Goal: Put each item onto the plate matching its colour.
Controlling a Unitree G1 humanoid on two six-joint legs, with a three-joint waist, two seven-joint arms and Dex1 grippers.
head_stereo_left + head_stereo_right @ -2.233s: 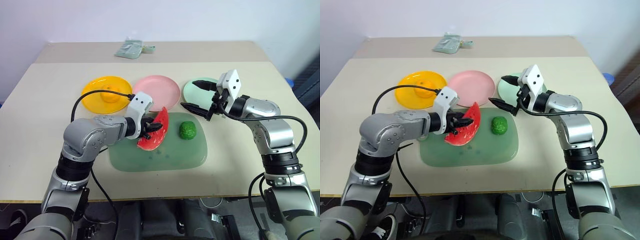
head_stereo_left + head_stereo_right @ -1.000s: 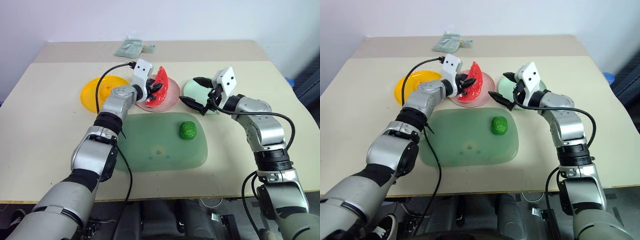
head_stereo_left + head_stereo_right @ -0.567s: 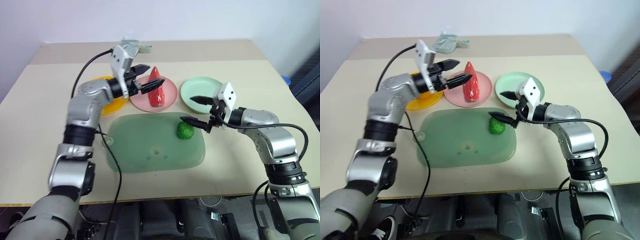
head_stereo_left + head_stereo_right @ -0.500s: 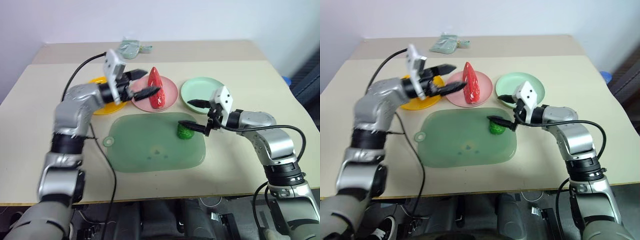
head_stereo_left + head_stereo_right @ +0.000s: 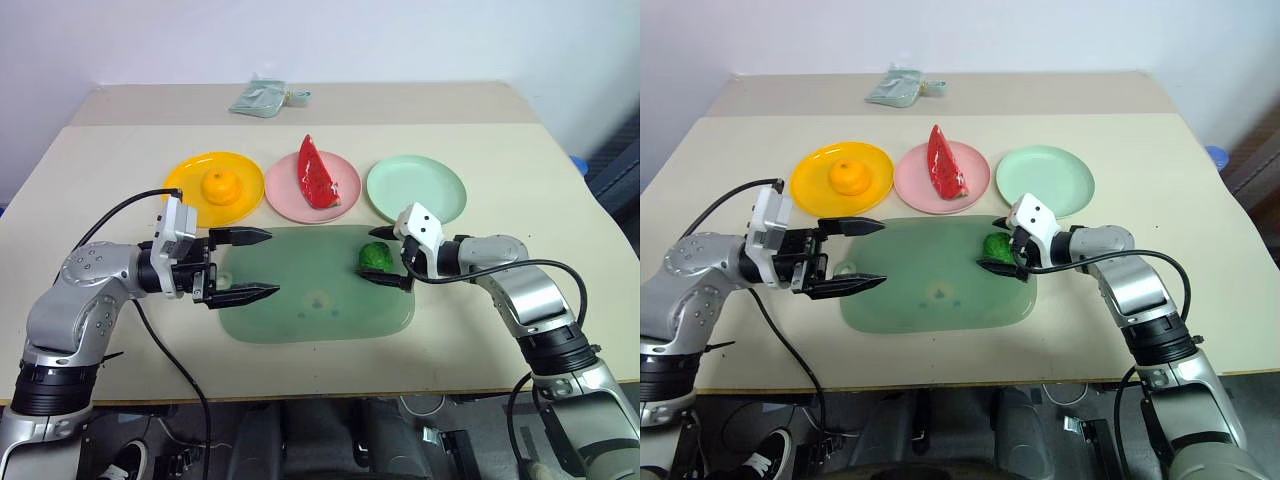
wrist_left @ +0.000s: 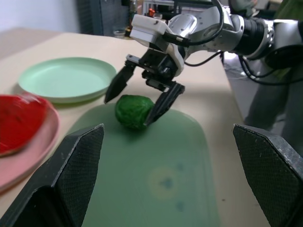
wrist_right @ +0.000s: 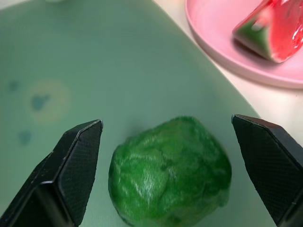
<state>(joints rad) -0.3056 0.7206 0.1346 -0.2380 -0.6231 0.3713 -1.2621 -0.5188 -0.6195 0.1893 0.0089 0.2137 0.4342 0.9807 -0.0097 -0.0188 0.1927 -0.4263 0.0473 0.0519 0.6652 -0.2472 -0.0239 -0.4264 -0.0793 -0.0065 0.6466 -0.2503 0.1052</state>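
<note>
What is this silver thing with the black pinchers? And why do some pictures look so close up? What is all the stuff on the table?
It is a robot with two arms. Each arm ends in a gripper, two black fingers that pinch. Two pictures come from cameras on its head, looking down at the table. The two close-up ones come from cameras on its wrists.

An orange fruit sits on the yellow plate, and a red slice lies on the pink plate. The mint green plate has nothing on it. A green ball lies on the big green tray.

The left gripper is open, holding nothing. The right gripper is open around the green ball.
</note>
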